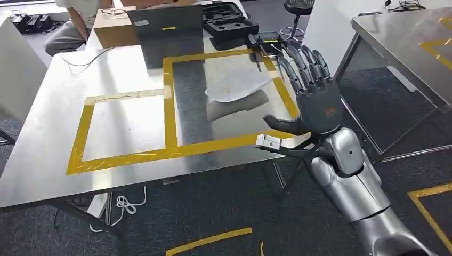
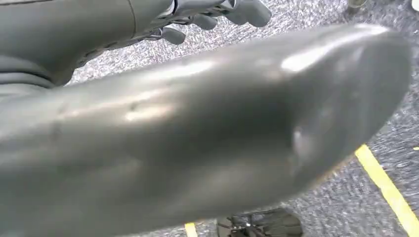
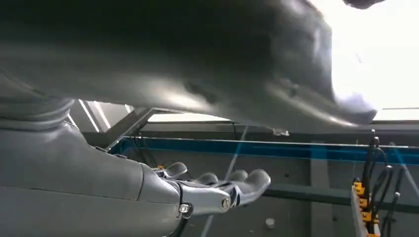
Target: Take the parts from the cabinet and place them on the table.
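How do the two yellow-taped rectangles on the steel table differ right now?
The right rectangle holds a white part; the left rectangle holds nothing. The right rectangle is larger and reaches further back; the left one is shorter, its far edge in pale tape. The right hand is raised beside the right rectangle. Both share one middle strip.

One white part (image 1: 237, 85), two steel tables (image 1: 53, 133), one cardboard box (image 1: 113, 29), one black case (image 1: 229, 21).
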